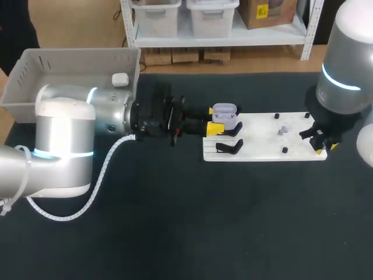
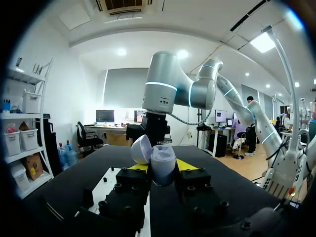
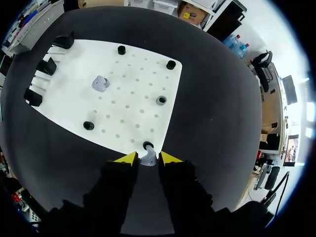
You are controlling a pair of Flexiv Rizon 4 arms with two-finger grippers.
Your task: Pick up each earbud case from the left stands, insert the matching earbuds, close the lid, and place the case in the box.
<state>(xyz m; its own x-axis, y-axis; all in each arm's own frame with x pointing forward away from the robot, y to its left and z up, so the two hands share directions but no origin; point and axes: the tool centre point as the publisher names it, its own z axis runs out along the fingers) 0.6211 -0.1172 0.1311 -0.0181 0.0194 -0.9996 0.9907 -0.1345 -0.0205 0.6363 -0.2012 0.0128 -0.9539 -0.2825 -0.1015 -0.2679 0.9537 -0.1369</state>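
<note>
Earbud case (image 1: pixel 225 112), lavender with its lid tipped open, is pinched from two sides in my left gripper (image 2: pixel 162 168). It sits over the far-left corner of the board (image 3: pixel 138 74), just beside the stands (image 1: pixel 230 146). It is not resting on a stand but lifted clear of them.

My read on progress is that one white case (image 1: pixel 119 79) already lies shut in the box (image 1: pixel 70 61), so that one is finished. The lavender case is mid-cycle: picked and opened, but not yet loaded, as far as I can judge. Two grey earbuds are out on the board. One earbud (image 3: pixel 147 161) sits right at the tip of my right gripper (image 3: pixel 147 159), by a black peg at the board's edge. The other earbud (image 3: pixel 100 83) lies well apart from it, toward the middle. Left to do is getting both into the case, closing the lid and dropping the case in the box.

I cannot tell whether the right gripper has actually closed on its earbud or only brackets it. From above, the arm's body covers most of that gripper. The case's inside is too small in the head view to check for anything seated, and the left wrist view shows only its outer shell. The case is cut off from the right wrist view altogether. The stands I can see look bare, though my left gripper covers part of that row from above.
</note>
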